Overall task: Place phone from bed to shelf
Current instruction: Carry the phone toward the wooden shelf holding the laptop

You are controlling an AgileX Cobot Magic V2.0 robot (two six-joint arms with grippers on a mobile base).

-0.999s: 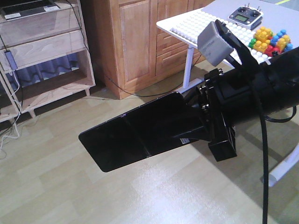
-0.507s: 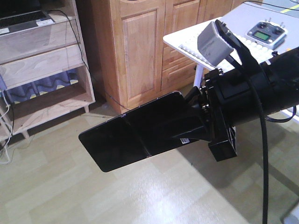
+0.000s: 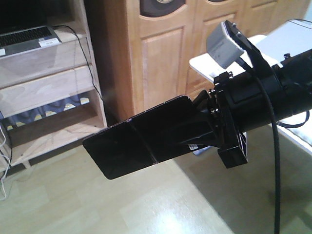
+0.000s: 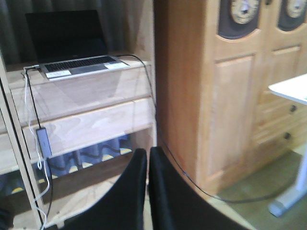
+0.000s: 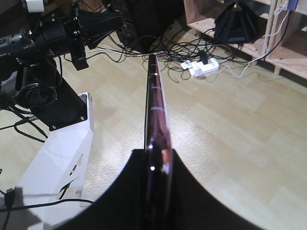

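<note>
The phone (image 3: 114, 152) is held out over the pale floor, its free end pointing left, with my right gripper (image 3: 144, 141) shut on its near half. Seen edge-on in the right wrist view, the phone (image 5: 154, 96) shows its rose-gold rim between the two black fingers of my right gripper (image 5: 157, 152). My left gripper (image 4: 147, 154) is shut with nothing in it, pointing at the shelf (image 4: 91, 120). In the front view the shelf (image 3: 48, 92) stands at the left, behind and apart from the phone. The bed is out of view.
A grey laptop (image 4: 72, 52) lies open on the shelf's upper plank, with cables hanging down the side. An orange-brown wardrobe (image 3: 161, 53) stands right of the shelf, and a white table (image 3: 219, 58) beyond it. A power strip (image 5: 201, 67) and tangled cables lie on the floor.
The whole view has swung: the shelf and wardrobe have slid right and grown nearer, and the toy bricks on the table have left the frame. The right gripper still holds the phone the same way.
</note>
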